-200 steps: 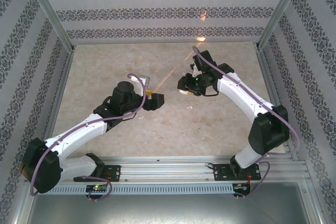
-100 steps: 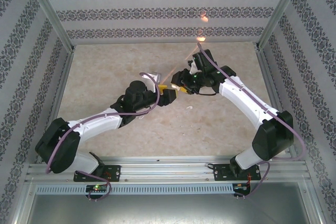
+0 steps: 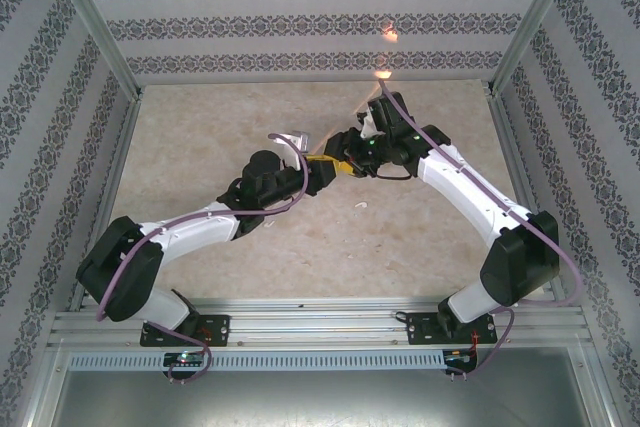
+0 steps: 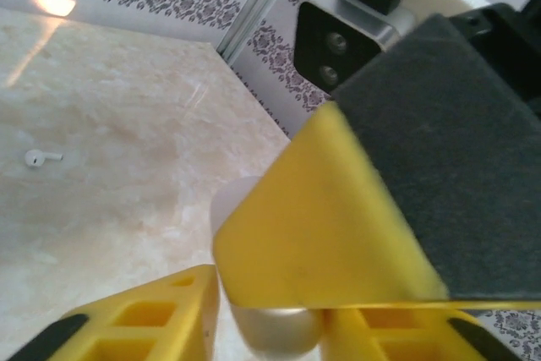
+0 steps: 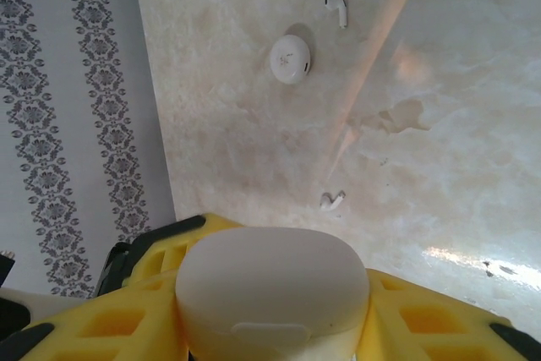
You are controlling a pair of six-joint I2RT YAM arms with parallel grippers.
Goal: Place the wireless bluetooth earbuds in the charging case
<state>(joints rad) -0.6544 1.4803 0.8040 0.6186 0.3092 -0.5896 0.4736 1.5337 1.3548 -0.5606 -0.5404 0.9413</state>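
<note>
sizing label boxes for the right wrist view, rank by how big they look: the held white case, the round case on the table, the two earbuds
1. held white case, though nearest the lens, which inflates it
2. round case
3. upper earbud and lower earbud: alike, not ranked

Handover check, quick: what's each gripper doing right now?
Left gripper: around the charging case, grip cannot be told.
Right gripper: holding the charging case.
</note>
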